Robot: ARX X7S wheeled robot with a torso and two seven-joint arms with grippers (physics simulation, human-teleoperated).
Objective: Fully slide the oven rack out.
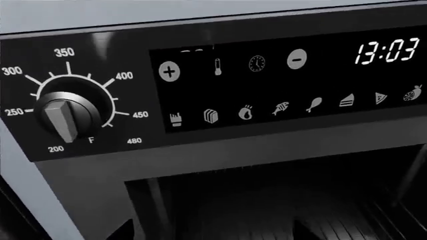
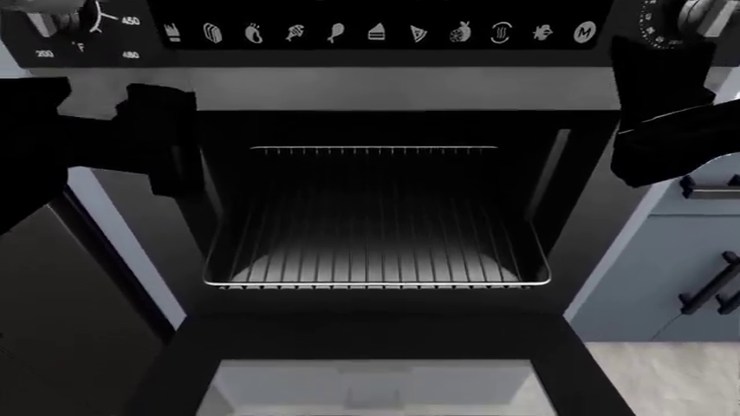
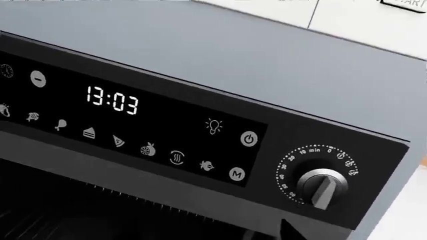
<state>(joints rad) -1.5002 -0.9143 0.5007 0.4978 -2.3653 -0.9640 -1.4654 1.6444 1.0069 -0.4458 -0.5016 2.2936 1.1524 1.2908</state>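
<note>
The oven rack (image 2: 376, 251), a grid of thin silver wires with a thicker front rail, lies level inside the open oven cavity, its front rail near the opening. Its wires show faintly in the left wrist view (image 1: 377, 220). My left gripper (image 1: 215, 234) is open and empty, up by the cavity's upper left corner and above the rack; only its fingertips (image 1: 125, 232) show. My right gripper (image 3: 213, 232) is up by the upper right corner near the timer knob (image 3: 321, 186). One fingertip (image 3: 285, 230) shows far off centre; nothing is between the fingers.
The dark glass-panelled oven door (image 2: 370, 342) hangs open and flat below the rack. The control panel (image 2: 370, 33) with a temperature knob (image 1: 67, 112) runs above the cavity. Blue cabinets with black handles (image 2: 705, 286) stand at the right.
</note>
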